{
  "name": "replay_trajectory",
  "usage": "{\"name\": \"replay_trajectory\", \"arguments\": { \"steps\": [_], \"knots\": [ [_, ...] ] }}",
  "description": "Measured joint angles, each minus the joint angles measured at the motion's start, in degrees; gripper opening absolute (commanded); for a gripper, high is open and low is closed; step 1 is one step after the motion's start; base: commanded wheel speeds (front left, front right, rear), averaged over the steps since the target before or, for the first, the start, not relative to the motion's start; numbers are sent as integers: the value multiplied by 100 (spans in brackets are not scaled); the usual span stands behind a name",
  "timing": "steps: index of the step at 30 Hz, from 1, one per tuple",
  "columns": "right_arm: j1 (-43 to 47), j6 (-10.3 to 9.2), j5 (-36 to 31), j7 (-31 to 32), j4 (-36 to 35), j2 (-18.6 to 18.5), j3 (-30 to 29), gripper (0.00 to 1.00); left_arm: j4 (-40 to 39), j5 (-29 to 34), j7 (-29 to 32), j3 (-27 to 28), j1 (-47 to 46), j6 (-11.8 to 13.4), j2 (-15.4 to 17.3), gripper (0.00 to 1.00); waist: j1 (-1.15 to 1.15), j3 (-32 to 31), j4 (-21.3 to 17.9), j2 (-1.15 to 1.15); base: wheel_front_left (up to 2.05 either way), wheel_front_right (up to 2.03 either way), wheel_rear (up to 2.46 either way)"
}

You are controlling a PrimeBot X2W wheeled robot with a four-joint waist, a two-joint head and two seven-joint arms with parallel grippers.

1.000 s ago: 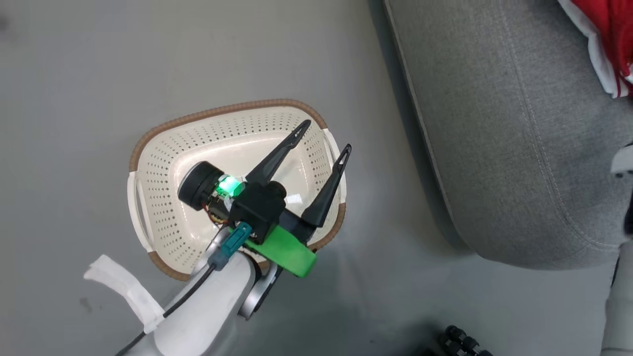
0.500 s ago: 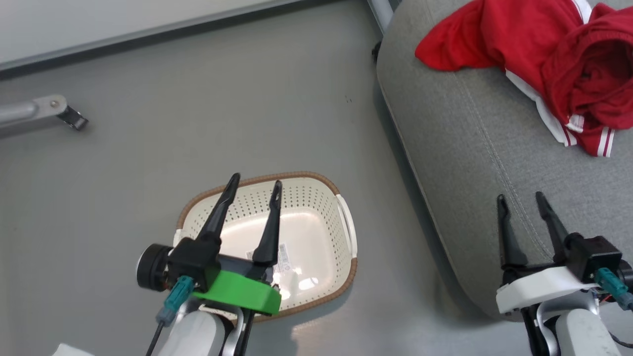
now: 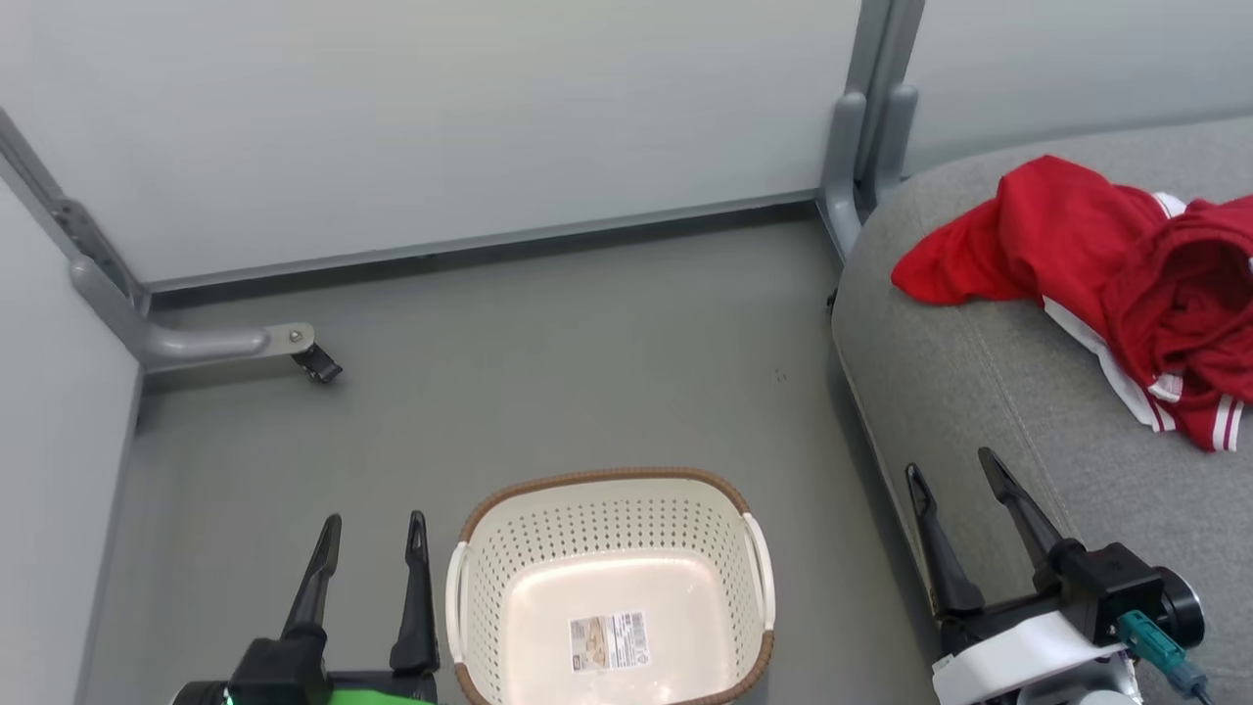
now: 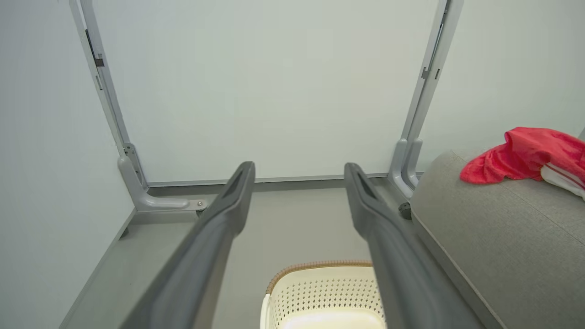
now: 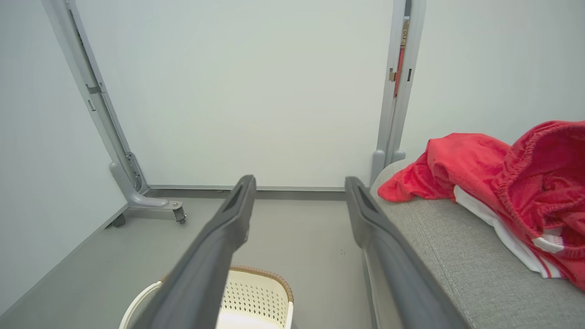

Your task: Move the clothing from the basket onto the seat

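Observation:
The red clothing [image 3: 1126,284] with white stripe trim lies bunched on the grey seat [image 3: 989,392] at the right; it also shows in the wrist views [image 4: 525,153] [image 5: 512,178]. On the floor stands the cream basket [image 3: 612,587], holding nothing but the small label on its bottom. My left gripper [image 3: 374,529] is open just left of the basket, with nothing between its fingers. Over the seat's near left edge my right gripper [image 3: 954,465] is open and holds nothing.
Pale partition walls close off the back and left. A grey panel foot with a caster [image 3: 303,352] reaches onto the floor at the left, and a grey post [image 3: 866,127] stands by the seat's far corner. Grey floor lies between the basket and the wall.
The head camera has tilted up, bringing in the walls. My left gripper has drawn out from over the basket to its left side. The right gripper stays open by the seat's edge.

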Motion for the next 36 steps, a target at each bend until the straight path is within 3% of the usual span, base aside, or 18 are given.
{"name": "replay_trajectory", "arguments": {
  "steps": [11,22,23,27,36],
  "knots": [
    [510,0,-43,0,12,-1,-46,100,-243,298,0,474,785,-252,-190,100,0,-741,284,0,0,0,0],
    [590,1,-91,0,74,-1,-83,100,-170,417,0,590,938,-435,-270,100,0,-876,321,0,0,0,0],
    [602,1,-99,0,101,3,-82,0,-145,416,2,589,939,-437,-274,0,0,-880,324,0,0,0,0],
    [677,1,-33,9,263,31,-64,0,25,321,33,575,947,-442,-278,0,0,-875,323,0,0,0,0],
    [614,1,1054,233,367,9,-110,0,148,-730,241,660,839,-502,-264,0,0,-812,308,0,0,0,0]
  ]
}}
